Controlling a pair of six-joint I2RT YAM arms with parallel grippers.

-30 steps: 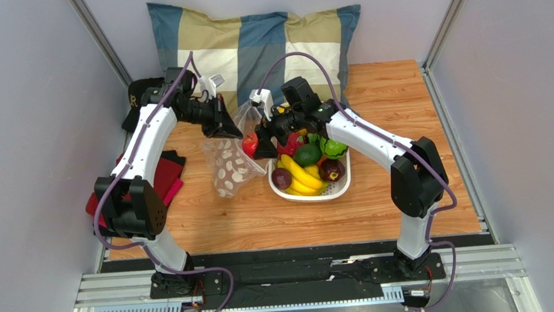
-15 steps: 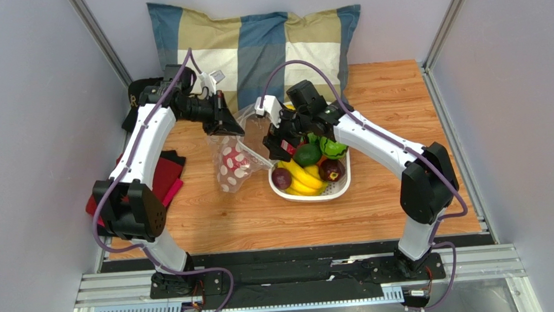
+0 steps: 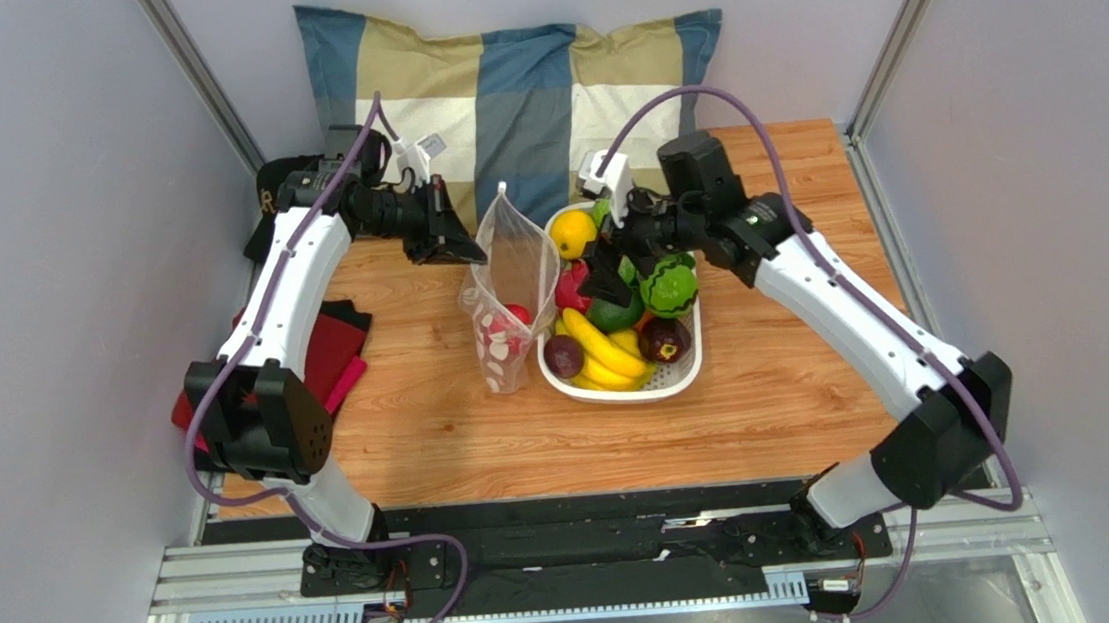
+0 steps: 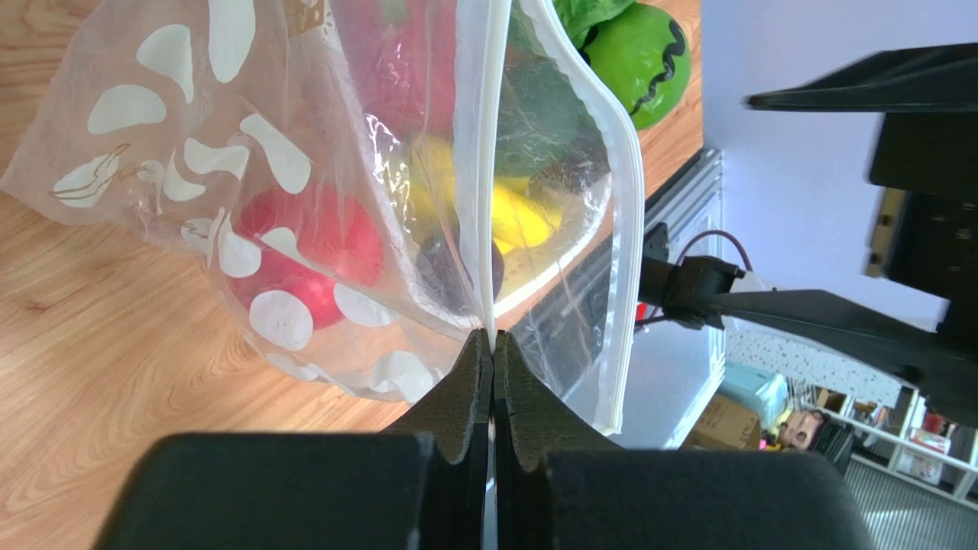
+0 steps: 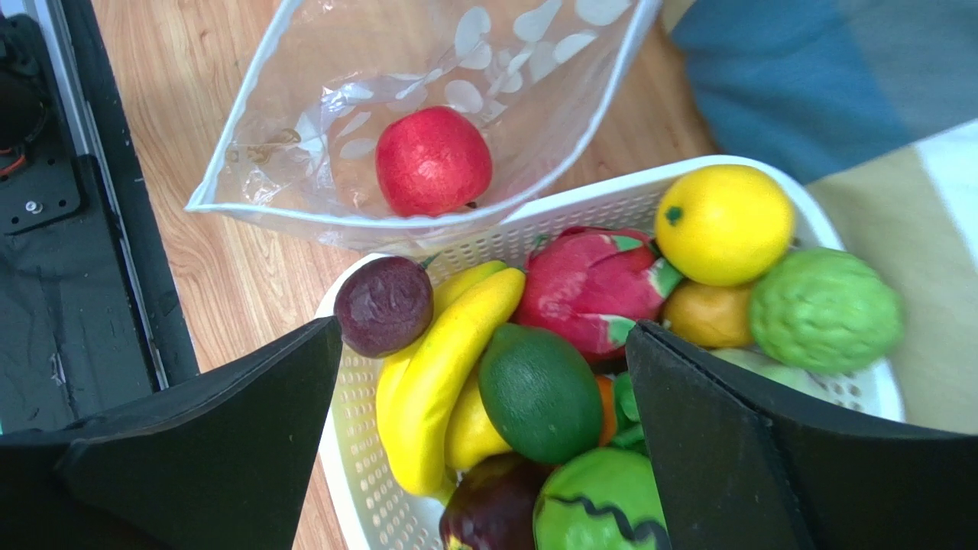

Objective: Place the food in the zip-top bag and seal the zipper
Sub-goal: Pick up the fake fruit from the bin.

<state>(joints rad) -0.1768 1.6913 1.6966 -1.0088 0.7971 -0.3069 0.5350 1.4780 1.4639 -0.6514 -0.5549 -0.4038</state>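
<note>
- Left pincer (image 4: 493, 344) is clenched on the zipper (image 4: 491, 172), pinching one rim strip of the bag (image 4: 172, 138) so the pouch hangs upright with its mouth gaping.
- Right pincer (image 5: 482, 332) is released, its fingers spread wide, and it hovers over the basket (image 5: 540, 218) grasping nothing.
- A red apple (image 5: 433, 160) lies low inside the bag, among the white spots.
- Seen from above, the bag hangs over the table (image 3: 422, 444), just beside the basket at its 9 o'clock.
- The basket holds a lemon (image 5: 723, 224) at its 11 o'clock seen from above, bananas (image 5: 448, 355), a smooth green fruit (image 5: 540, 390), a bumpy green fruit (image 5: 824, 309), a purple fruit (image 5: 385, 304) and a striped green ball (image 5: 597, 504).
- A checked pillow (image 3: 496, 91) lies at the table's 12 o'clock edge.
</note>
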